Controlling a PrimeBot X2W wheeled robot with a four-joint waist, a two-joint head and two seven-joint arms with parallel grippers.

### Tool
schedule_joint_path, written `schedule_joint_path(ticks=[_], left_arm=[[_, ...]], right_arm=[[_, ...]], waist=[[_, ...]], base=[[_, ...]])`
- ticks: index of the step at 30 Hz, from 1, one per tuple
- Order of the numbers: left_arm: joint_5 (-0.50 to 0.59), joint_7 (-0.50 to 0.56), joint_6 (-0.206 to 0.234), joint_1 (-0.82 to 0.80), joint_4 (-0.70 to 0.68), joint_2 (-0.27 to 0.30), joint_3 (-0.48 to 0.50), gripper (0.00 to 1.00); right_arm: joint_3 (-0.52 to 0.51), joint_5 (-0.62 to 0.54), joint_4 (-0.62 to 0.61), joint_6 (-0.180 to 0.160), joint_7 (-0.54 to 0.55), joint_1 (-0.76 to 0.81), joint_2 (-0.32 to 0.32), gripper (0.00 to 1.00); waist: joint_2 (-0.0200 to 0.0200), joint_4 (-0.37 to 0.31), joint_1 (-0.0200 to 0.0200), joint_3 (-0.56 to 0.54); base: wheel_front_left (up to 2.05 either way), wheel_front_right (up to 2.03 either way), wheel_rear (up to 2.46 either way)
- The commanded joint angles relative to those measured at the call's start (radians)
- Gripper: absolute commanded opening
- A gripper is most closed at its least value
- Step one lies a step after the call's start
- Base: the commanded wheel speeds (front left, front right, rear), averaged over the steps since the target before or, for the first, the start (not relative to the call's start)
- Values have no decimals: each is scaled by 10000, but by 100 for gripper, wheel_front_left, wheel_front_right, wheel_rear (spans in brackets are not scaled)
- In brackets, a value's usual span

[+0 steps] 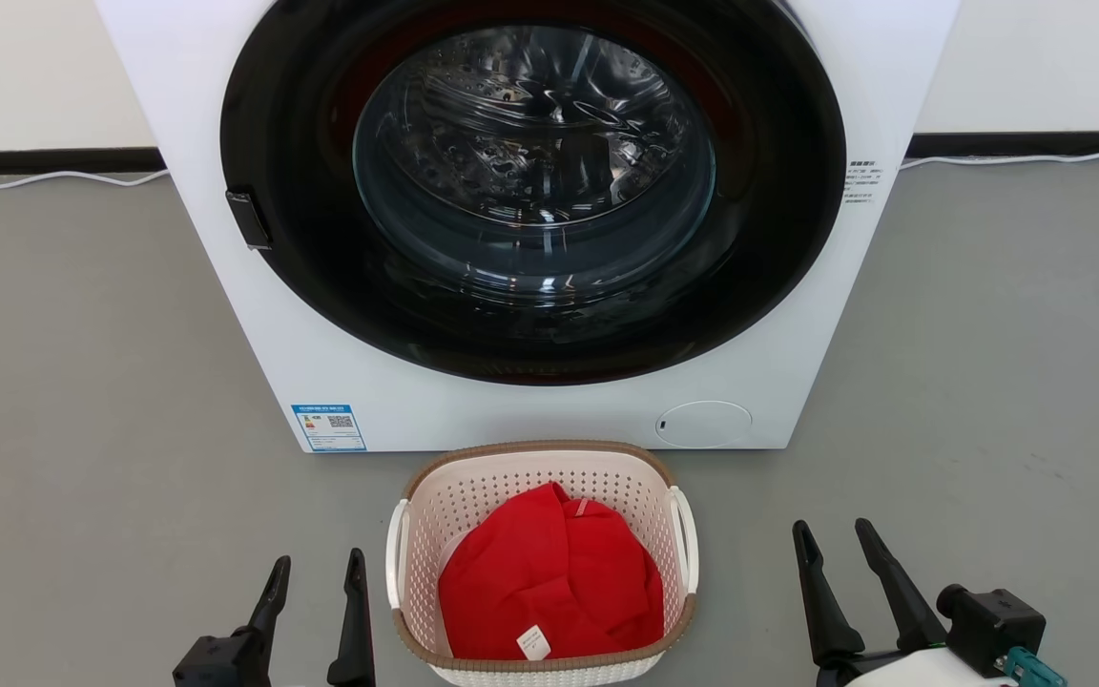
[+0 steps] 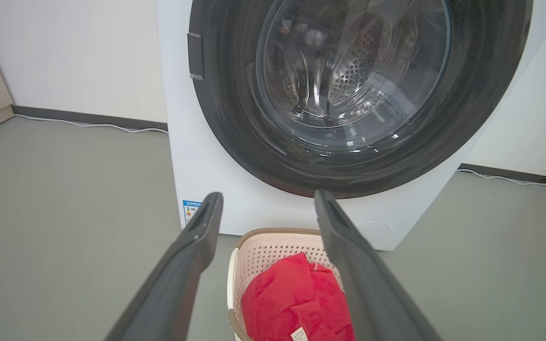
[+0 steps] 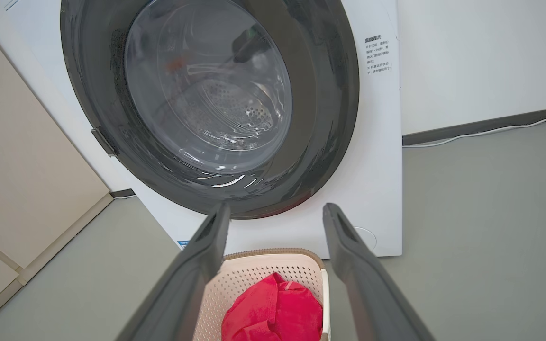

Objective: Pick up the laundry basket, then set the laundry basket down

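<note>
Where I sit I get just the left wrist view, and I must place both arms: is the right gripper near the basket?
Observer: In the head view the right gripper stands open to the right of the basket, well apart from it.
Operator: And my own?
Observer: The left gripper is open, close beside the left handle, with a narrow gap showing.
Operator: Anything on the far side's handle?
Observer: The right handle is bare, nothing on it.
</note>
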Motion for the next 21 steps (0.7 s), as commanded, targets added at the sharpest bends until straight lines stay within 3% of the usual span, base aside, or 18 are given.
schedule_joint_path(ticks=[1, 21], left_arm=[[110, -53, 84, -506, -240, 53, 329, 100], [444, -53, 188, -678, -618, 53, 390, 100]], right_arm=[[179, 8, -240, 63, -95, -460, 1, 100], [163, -41, -272, 63, -95, -512, 1, 100]], waist=[[-1, -4, 0, 10], [-1, 38, 0, 70]], base=[[0, 0, 0], [0, 0, 0]])
